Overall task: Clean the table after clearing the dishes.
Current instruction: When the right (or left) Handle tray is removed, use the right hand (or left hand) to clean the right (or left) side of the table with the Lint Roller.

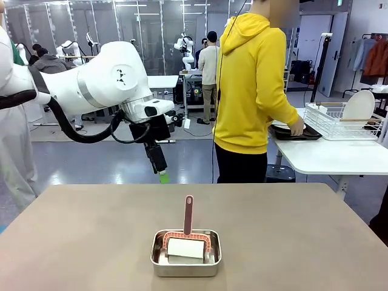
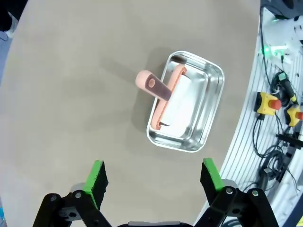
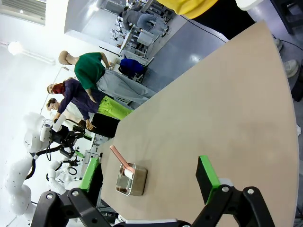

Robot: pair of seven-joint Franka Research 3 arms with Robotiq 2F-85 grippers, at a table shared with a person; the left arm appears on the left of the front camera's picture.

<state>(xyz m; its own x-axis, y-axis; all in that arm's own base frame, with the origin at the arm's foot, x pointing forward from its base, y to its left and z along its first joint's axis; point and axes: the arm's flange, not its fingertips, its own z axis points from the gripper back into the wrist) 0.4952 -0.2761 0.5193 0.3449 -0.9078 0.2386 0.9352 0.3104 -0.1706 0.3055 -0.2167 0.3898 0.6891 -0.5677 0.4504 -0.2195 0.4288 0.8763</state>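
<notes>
Left gripper hangs over the far part of the table, just left of centre, fingers down, jaws wide, nothing in them. Its wrist view has the steel pan dead ahead of the green pads, so I read this as lining up on the tool, not yet a grab. The pan sits mid-table on the robot's side. In it is a roller with the white pad lying flat and the pink handle upright, presumably parked that way so a gripper can pinch the handle from above. Otherwise the tabletop looks bare, so the clearing part looks done. A person stands at the white side table, hand on a dark tray. I can't tell what's on the tray, and a wire rack is just beside it. Right gripper is also wide and empty, held high and well apart from the pan, likely keeping clear of the left arm.
</notes>
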